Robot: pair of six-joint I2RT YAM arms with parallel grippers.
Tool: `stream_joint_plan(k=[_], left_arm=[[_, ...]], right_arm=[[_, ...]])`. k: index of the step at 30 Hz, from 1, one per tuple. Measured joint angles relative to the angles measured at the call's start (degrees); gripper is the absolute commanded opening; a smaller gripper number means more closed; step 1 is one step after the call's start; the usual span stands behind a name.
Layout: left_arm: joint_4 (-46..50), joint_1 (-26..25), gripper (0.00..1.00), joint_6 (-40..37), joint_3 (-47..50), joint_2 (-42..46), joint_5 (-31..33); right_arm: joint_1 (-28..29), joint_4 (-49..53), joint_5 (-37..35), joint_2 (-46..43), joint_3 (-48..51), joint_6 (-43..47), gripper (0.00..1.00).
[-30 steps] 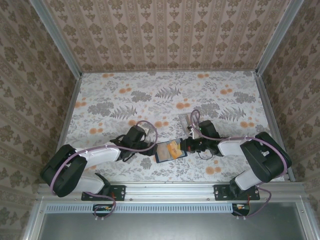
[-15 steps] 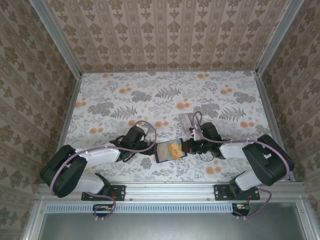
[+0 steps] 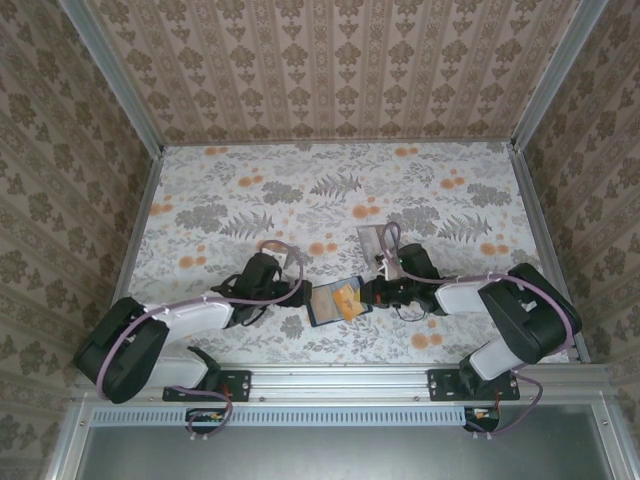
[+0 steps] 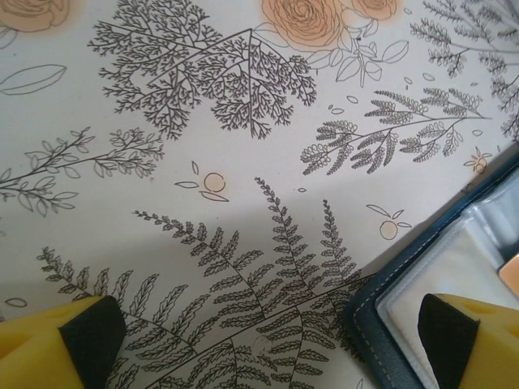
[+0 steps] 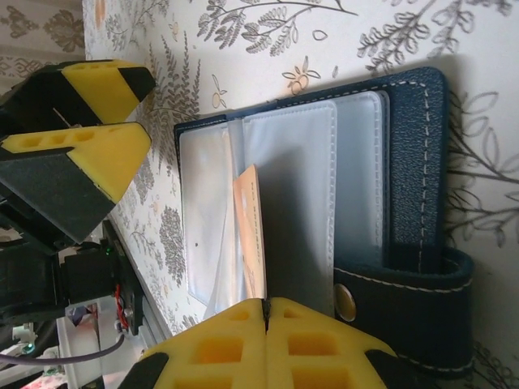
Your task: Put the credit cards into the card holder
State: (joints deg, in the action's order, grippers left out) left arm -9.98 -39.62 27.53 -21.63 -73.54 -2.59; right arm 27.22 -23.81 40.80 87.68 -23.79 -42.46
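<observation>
Top cam: navy card holder [image 3: 322, 305] lying open on the floral table [image 3: 230, 200], near the front edge, btwn the two arms. Orange card [image 3: 347, 299] showing on its right half. L gripper [image 3: 297, 297] low at the holder's left edge, R gripper [image 3: 368, 293] low at its right edge. Clear slotted rack [image 3: 370, 240] just behind the R arm, apart from the holder.

L wrist cam: yellow fingers [image 4: 69, 340] spread wide and released, nothing btwn them but tablecloth and the holder's corner. Holder's stitched corner reaching in from the lower right, close by the right-hand finger – can't tell if touching. Clear pockets [image 4: 454, 267] inside it look whitish. Sliver of the orange card at the far right edge.

R wrist cam: R gripper clenched, pads pressed together, near end of the orange card pinched at the seam btwn them. Card's far end tucked in among the clear pockets, approx mid-holder. Snap strap [image 5: 405, 279] w/ metal stud [image 5: 347, 300] lying just beside the fingers. L gripper opposite, at the holder's far edge, jaws apart, holding nothing.
</observation>
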Motion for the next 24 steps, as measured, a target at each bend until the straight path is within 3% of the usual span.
stream_joint_plan(k=[5, 15, 18, 24], left_arm=[[3.3, 2.4, 0.97, 3.1, 0.3, 3.1, -2.9], [16.5, 3.0, 0.92, 12.2, -2.6, 12.8, -18.0], [18.4, 3.0, 0.90, 15.6, -2.4, 11.7, -21.3], [13.9, 3.0, 0.86, 20.7, -4.0, 0.8, -26.7]], right_arm=[[0.7, -0.1, 0.2, 1.5, -1.5, -0.2, 0.00], [2.2, -2.7, 1.2, 5.5, -3.0, -0.9, 0.00], [2.7, -3.4, 1.2, 5.7, -3.2, -1.3, 0.00], [3.4, -3.4, 1.2, 5.7, -3.7, -1.3, 0.00]])
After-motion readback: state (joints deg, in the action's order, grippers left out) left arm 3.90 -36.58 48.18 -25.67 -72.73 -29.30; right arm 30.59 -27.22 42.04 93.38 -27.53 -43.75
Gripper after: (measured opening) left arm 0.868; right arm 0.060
